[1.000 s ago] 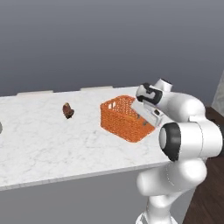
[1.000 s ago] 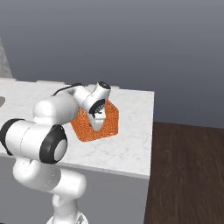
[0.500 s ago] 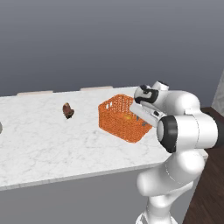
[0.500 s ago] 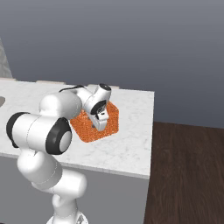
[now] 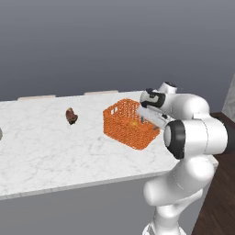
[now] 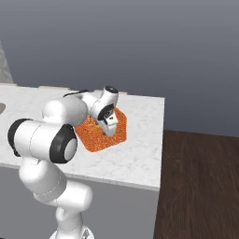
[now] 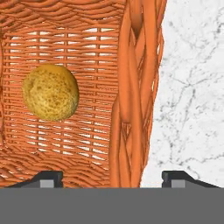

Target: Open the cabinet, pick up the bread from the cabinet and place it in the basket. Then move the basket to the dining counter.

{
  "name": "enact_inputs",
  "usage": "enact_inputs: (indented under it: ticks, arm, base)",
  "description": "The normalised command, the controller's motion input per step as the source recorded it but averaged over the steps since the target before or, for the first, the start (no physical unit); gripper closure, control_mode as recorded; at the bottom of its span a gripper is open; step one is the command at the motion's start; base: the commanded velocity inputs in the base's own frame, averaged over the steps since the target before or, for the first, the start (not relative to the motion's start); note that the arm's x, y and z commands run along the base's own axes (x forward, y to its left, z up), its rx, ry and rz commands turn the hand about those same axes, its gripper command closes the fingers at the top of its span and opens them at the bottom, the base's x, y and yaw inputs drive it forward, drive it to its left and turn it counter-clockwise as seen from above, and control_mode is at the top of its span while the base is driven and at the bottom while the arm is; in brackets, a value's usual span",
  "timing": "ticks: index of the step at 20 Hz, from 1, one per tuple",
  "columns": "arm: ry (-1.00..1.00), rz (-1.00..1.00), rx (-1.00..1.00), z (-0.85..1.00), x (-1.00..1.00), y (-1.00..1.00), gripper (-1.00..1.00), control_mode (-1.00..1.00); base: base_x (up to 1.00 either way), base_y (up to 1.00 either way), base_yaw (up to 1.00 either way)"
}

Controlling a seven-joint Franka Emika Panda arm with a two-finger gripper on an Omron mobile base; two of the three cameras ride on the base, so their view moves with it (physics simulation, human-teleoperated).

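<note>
The bright orange woven basket (image 5: 125,125) (image 6: 94,138) rests on the white marble dining counter (image 5: 46,147) (image 6: 140,154) near its right end. Inside it lies the bread (image 7: 50,92), a rounded golden lump on the basket floor (image 7: 87,57). My gripper (image 7: 113,177) (image 5: 146,118) (image 6: 108,127) stands open over the basket's right wall (image 7: 133,87). One fingertip (image 7: 50,177) is inside the basket and the other (image 7: 177,177) is outside, over bare marble (image 7: 188,87). Neither finger touches the wall.
A small dark brown lump (image 5: 71,115) sits on the counter to the left of the basket. A plain grey wall rises behind the slab. The counter ends just right of the basket, with dark wood floor (image 6: 200,186) beyond.
The arm's elbow has shifted while the hand stays over the basket's right wall. The basket has moved slightly on the counter.
</note>
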Motion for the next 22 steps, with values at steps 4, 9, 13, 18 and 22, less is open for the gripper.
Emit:
enact_inputs:
  ticks: [4, 9, 13, 18, 22]
  arm:
    - [-0.26, 0.14, -0.30, 0.57, 0.00, -0.02, -1.00, -1.00]
    - [-0.39, 0.15, -0.33, 0.91, -0.52, 0.00, -1.00, -1.00]
    - [-0.59, 0.21, -0.24, 1.00, -0.98, 0.13, -1.00, -1.00]
    - [-0.49, 0.19, -0.11, 1.00, -0.92, 0.00, -1.00, -1.00]
    - [-0.23, 0.11, -0.15, 1.00, -0.95, 0.00, -1.00, -1.00]
  base:
    - [0.00, 0.00, 0.00]
    - [0.00, 0.00, 0.00]
    - [0.00, 0.00, 0.00]
    - [0.00, 0.00, 0.00]
    - [0.00, 0.00, 0.00]
